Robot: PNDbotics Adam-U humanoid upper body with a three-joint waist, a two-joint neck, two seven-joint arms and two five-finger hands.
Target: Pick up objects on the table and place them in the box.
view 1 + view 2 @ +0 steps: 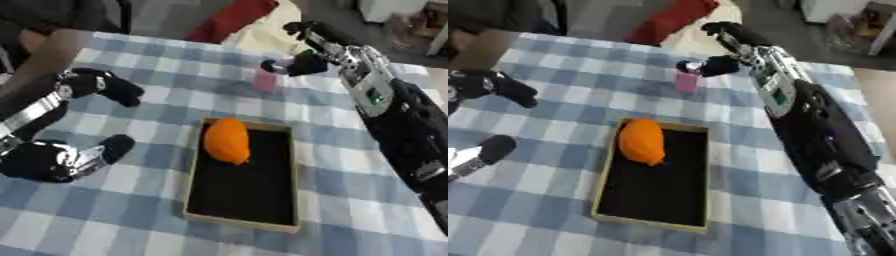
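Directly below the right hand (pixel 726 47), a pink block (pixel 686 82) sits on the table beyond the box (pixel 606 185) holding an orange object (pixel 641 140).

the right arm reaches forward from the lower right, its right hand (pixel 306 62) at the far side with fingers and thumb open. the left hand (pixel 66 155) is raised at the left, fingers relaxed and spread apart.
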